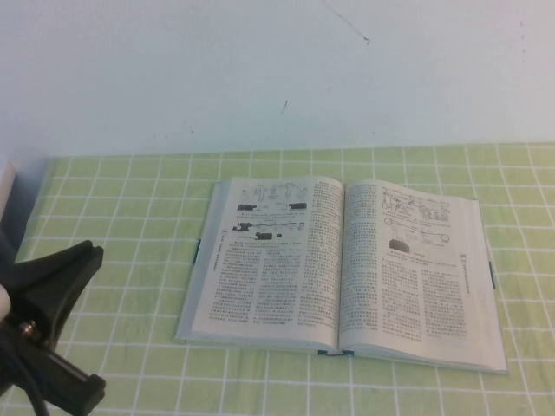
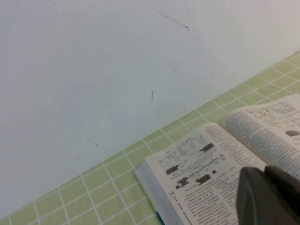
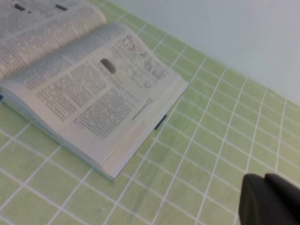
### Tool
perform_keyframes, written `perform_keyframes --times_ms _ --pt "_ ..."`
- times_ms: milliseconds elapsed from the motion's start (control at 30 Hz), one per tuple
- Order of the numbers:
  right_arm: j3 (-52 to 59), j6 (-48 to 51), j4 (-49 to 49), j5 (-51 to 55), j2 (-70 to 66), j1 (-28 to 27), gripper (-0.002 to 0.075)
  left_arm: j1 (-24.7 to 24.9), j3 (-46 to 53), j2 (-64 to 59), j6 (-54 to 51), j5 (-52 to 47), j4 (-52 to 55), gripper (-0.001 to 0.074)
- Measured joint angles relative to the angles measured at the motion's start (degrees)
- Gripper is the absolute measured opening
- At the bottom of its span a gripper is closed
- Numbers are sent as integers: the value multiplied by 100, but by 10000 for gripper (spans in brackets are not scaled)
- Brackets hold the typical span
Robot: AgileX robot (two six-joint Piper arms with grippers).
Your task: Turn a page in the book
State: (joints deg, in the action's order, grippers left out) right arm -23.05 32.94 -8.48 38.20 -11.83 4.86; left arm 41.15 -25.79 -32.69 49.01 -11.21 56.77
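The book (image 1: 347, 260) lies open and flat on the green checked table, with thin blue-teal cover edges showing at its sides. The page (image 1: 260, 260) is the left leaf, lying flat, with small dark pictures above columns of text; it also shows in the left wrist view, page (image 2: 197, 187). My left gripper (image 2: 266, 174) is shut and empty, hovering over bare table, left of the book. The left arm (image 1: 48, 329) shows at the near left of the table. My right gripper (image 3: 265, 182) is shut and empty over bare table, right of the book (image 3: 93, 93).
The green checked tablecloth (image 1: 113, 225) covers the whole table, and a plain white wall (image 1: 260, 69) stands close behind the book. A pale object (image 1: 7, 186) sits at the far left edge.
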Motion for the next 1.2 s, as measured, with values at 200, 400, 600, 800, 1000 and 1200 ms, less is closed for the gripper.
perform_keyframes --times_ms 200,400,600,800,1000,1200 --pt "4 0 0 566 0 0 -2 0 0 0 175 0 0 -4" --pt "4 0 0 624 0 0 -2 0 0 0 225 -11 10 -4" --pt "4 0 0 634 0 0 -2 0 0 0 238 -11 10 -4" --pt "4 0 0 634 0 0 -2 0 0 0 338 -166 23 -4" --pt "4 0 0 634 0 0 -2 0 8 209 1279 -721 -131 -4" --pt "4 0 -9 634 0 0 -2 -536 8 864 472 -2012 -1380 -4"
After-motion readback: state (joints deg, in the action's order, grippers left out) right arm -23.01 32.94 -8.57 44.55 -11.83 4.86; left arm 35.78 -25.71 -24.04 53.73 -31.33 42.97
